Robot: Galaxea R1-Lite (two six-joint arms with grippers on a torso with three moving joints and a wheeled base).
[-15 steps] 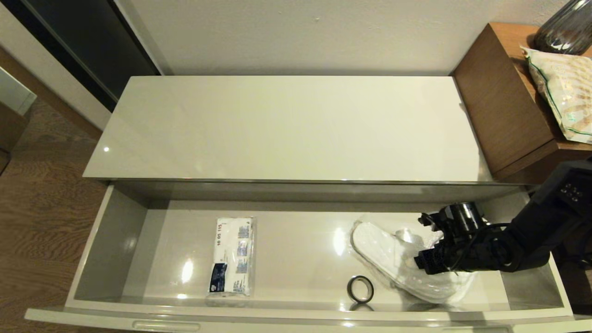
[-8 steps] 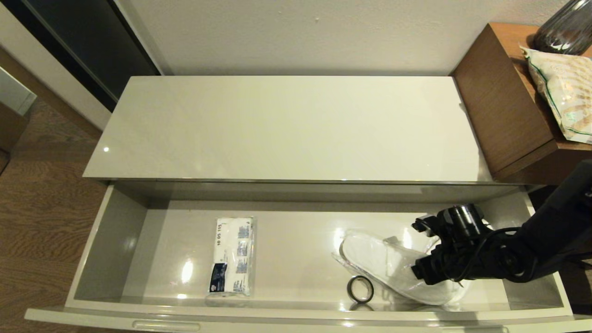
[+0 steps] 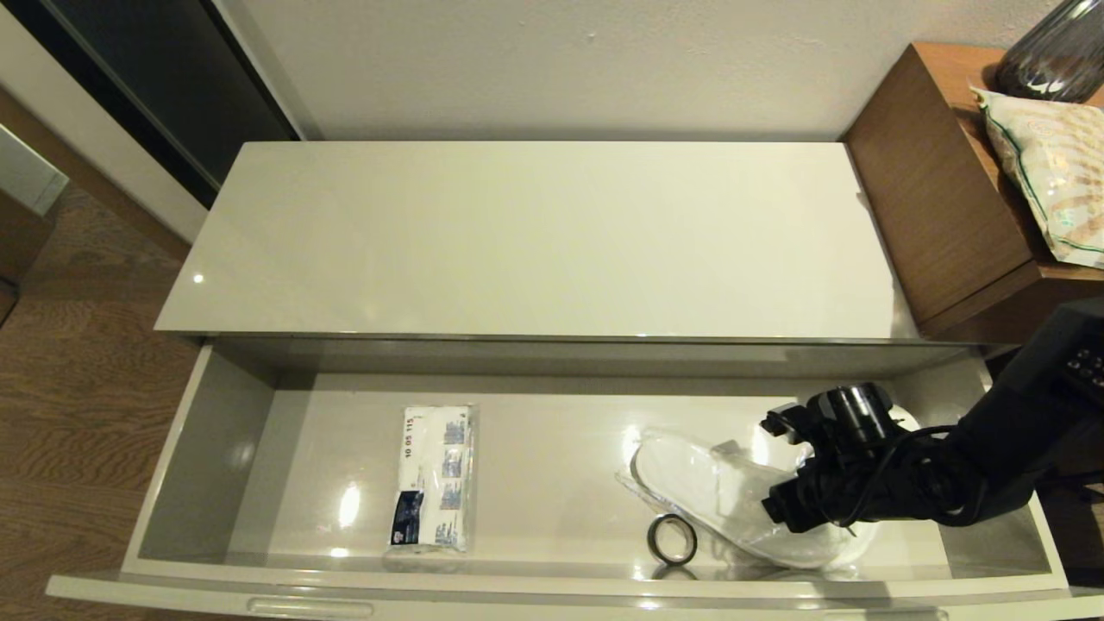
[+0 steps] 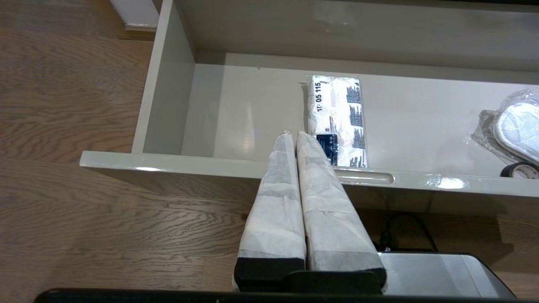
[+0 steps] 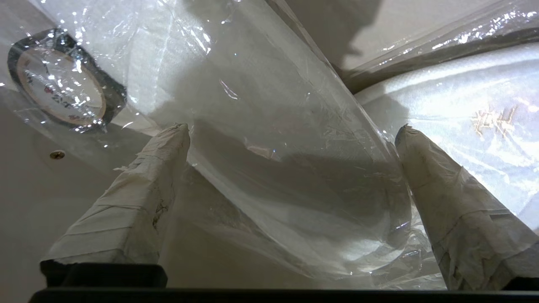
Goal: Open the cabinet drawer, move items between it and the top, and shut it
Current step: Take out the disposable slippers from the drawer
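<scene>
From the head view the cabinet drawer stands pulled out, and the slipper pack lies in its right half, long axis slanting from back-left toward the front-right, toe toward the middle; the top waits behind. The left wrist view shows the left gripper outside the drawer front, fingers pressed together, holding nothing. In the right wrist view the right gripper spreads wide astride the pack, not clamped. It looks light, floppy and slick; pinch across the slippers, not loose film.

Three views, one shared drawer
</scene>
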